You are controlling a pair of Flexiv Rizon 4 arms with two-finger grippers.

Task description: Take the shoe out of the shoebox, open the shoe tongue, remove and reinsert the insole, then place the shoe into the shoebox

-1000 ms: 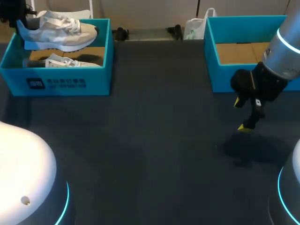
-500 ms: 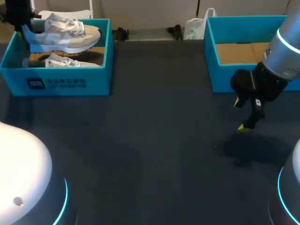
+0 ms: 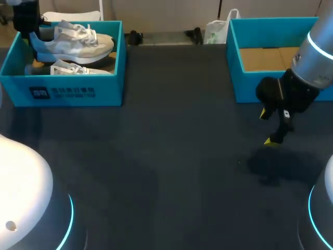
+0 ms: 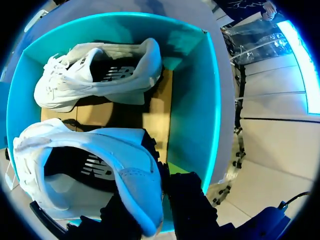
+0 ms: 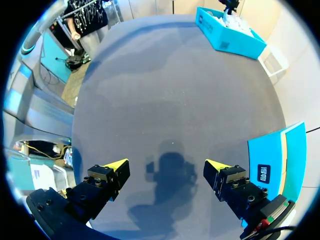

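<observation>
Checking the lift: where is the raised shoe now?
The shoe is at the far left of the head view, heel in the left gripper, above the left shoebox and the second shoe lying in it.

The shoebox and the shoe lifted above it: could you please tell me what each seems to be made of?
The shoebox looks like cardboard: matte teal walls and a bare brown floor inside. The lifted shoe seems to have a white, matte upper of textile or synthetic leather, with small perforations at the heel, a dark lining and a pale, foam-like midsole.
</observation>
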